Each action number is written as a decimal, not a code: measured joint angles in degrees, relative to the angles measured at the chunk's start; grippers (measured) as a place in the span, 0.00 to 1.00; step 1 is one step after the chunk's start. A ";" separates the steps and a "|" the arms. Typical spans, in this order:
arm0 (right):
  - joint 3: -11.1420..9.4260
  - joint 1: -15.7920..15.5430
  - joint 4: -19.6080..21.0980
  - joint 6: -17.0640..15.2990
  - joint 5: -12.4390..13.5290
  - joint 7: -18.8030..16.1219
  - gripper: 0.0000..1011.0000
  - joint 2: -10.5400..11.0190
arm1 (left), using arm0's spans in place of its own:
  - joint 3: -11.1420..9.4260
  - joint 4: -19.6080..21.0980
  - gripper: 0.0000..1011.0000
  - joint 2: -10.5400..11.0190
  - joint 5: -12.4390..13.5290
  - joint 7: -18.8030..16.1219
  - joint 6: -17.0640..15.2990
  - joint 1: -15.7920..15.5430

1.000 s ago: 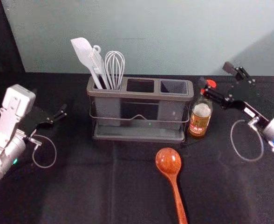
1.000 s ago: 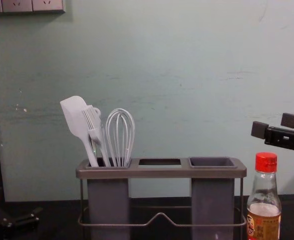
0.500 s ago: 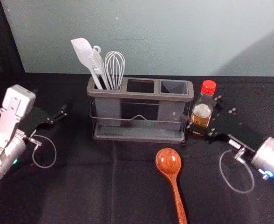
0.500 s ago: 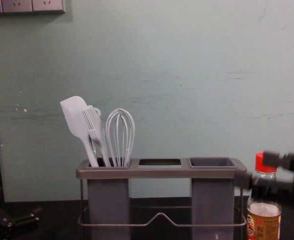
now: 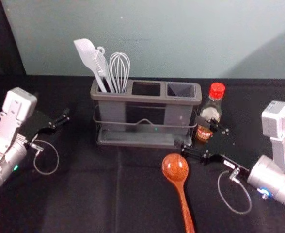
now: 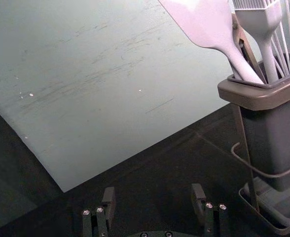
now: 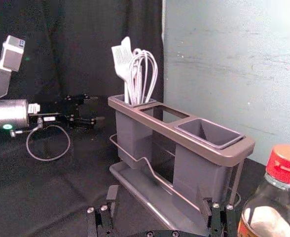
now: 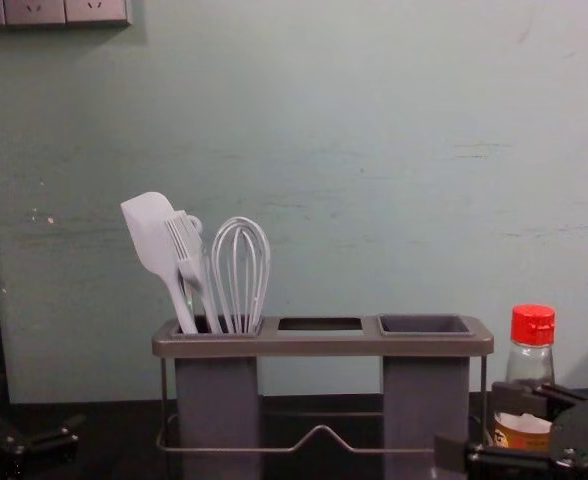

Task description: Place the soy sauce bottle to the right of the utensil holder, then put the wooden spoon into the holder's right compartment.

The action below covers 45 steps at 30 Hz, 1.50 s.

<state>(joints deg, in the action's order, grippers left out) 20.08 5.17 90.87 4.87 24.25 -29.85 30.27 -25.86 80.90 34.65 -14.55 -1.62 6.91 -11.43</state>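
the wooden spoon (image 5: 175, 169) lies below the centre of the head view, its bowl end up and its long axis running down and slightly right to the bottom edge. the soy sauce bottle (image 5: 211, 110) stands upright, red cap up, right of centre in the head view, just beside the right end of the utensil holder (image 5: 146, 98).

there is one bottle, one spoon and one holder; in the holder's left compartment stand one spatula (image 5: 86, 51), one brush (image 5: 101, 63) and one whisk (image 5: 119, 68).

the right gripper (image 5: 189, 132) is right of centre in the head view, fingers apart with nothing between them, one tip near the spoon's bowl and the other in front of the bottle's lower part. the left gripper (image 5: 66, 116) is parked at the left of the head view, its fingers spread.

half a second ago the right gripper was higher and farther right, at the bottle; now it has moved down and to the left, toward the spoon. the bottle, spoon and holder have kept their places.
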 joint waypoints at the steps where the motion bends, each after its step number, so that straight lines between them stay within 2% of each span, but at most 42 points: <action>1: -0.01 0.00 0.01 0.00 0.01 -0.01 0.99 0.01 | 0.00 0.00 0.99 0.00 0.00 0.00 0.00 0.00; 18: -0.41 -0.03 0.34 0.06 0.40 -0.03 0.99 0.17 | 0.00 0.00 0.99 0.00 0.00 0.00 0.00 0.00; 22: 0.07 0.05 0.60 -1.96 0.25 0.16 0.99 0.32 | 0.00 0.00 0.99 0.00 0.00 0.00 0.00 0.00; 25: 0.81 -0.05 2.67 -7.91 0.03 1.89 0.99 1.09 | 0.00 0.00 0.99 0.00 0.00 0.00 0.00 0.00; 27: 1.01 -0.24 3.66 -10.62 0.05 2.74 0.99 1.45 | 0.00 0.00 0.99 0.00 0.00 0.00 0.00 0.00; 28: 1.15 -0.47 4.87 -13.31 0.12 3.67 0.99 1.75 | 0.00 0.00 0.99 0.00 0.00 0.00 0.00 0.00; 30: 1.25 -0.71 6.04 -16.16 0.23 4.77 0.99 2.00 | 0.00 0.00 0.99 0.00 0.00 0.00 0.00 0.00; 31: 1.27 -0.83 7.11 -18.54 0.55 5.67 0.99 2.14 | 0.01 0.00 0.99 0.00 0.00 0.00 0.00 0.00; 34: 1.26 -0.89 8.64 -23.04 1.56 7.09 0.99 2.18 | 0.00 0.00 0.99 0.00 0.00 0.00 0.00 0.00; 35: 1.33 -0.66 9.79 -26.53 2.08 8.26 0.99 2.16 | 0.00 0.00 0.99 0.00 0.00 0.00 0.00 0.00; 38: 1.63 -0.01 11.21 -31.42 2.69 10.05 0.99 2.00 | 0.00 0.00 0.99 0.00 0.00 0.00 0.00 0.00; 39: 1.91 0.59 11.85 -34.78 2.99 11.28 0.99 1.68 | 0.00 0.00 0.99 0.00 0.00 0.00 0.00 0.00; 41: 2.32 1.42 12.24 -38.02 3.16 12.39 0.99 1.35 | 0.00 0.00 0.99 0.00 0.00 0.00 0.00 0.00; 42: 2.90 2.53 12.42 -41.04 3.16 13.08 0.99 1.05 | 0.00 0.00 0.99 0.00 0.00 0.00 0.00 0.00; 45: 3.93 4.16 12.42 -44.80 3.02 13.53 0.99 0.74 | 0.00 0.00 0.99 0.00 0.00 0.00 0.00 0.00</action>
<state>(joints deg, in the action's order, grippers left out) 24.01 9.33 103.28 -39.94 27.27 -16.32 31.02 -25.86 80.90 34.65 -14.55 -1.62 6.91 -11.43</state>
